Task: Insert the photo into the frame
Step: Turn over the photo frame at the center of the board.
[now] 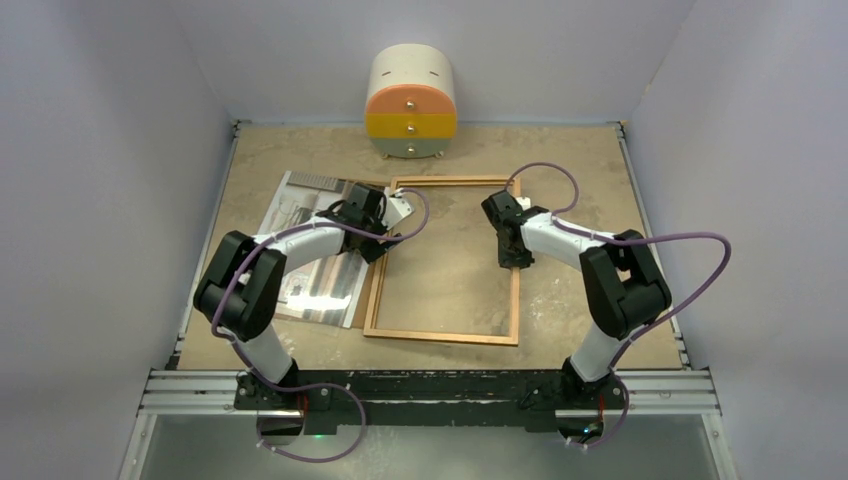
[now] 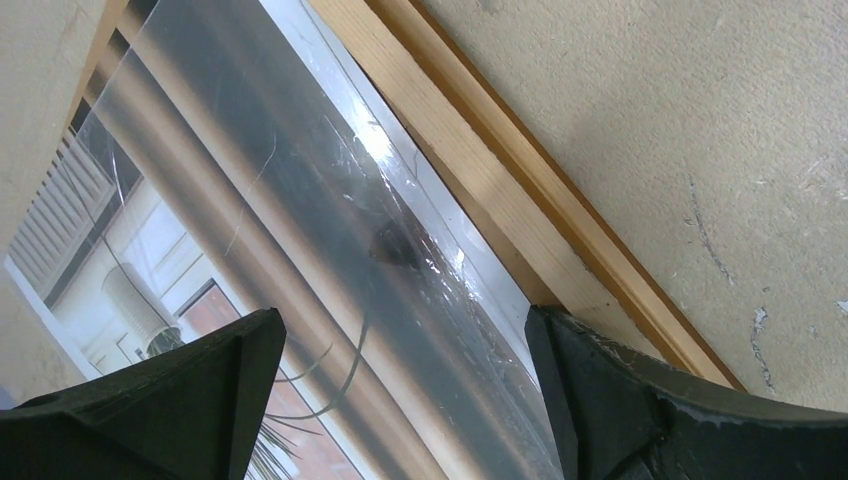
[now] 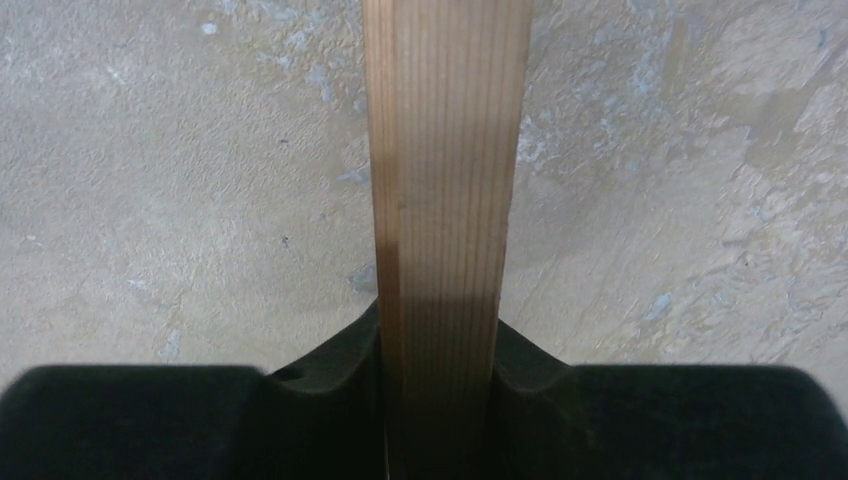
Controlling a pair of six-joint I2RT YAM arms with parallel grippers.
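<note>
**Right tool clamped on the frame rail, left tool spread over the photo's edge**

Top view: the frame (image 1: 440, 337) lies flat in the middle of the bench (image 1: 580, 170), with the bench surface showing through its opening. The photo (image 1: 325, 295) lies picture side up just left of the frame, partly hidden under the left arm, its right edge close along the frame's left rail. The left tool (image 1: 383, 238) sits low at that left rail, about midway along it. The right tool (image 1: 516, 255) is down on the right rail, about midway along it. A round drawer cabinet (image 1: 412, 105) stands at the far edge of the bench, well apart from both.

Left wrist view: the left tool (image 2: 400, 400) is wide open, with nothing in its grip. The glossy photo (image 2: 250, 230) runs diagonally beneath it, beside the wooden frame (image 2: 520, 190). One of the fingers (image 2: 170, 400) hangs over the print and the other is close to the rail. Bare bench (image 2: 650, 120) lies beyond.

Right wrist view: the right tool (image 3: 440, 380) is closed on the frame (image 3: 445, 150). The rail runs straight up between its fingers (image 3: 320, 380), which press against both sides of the wood. The bench (image 3: 180, 180) fills the background.
</note>
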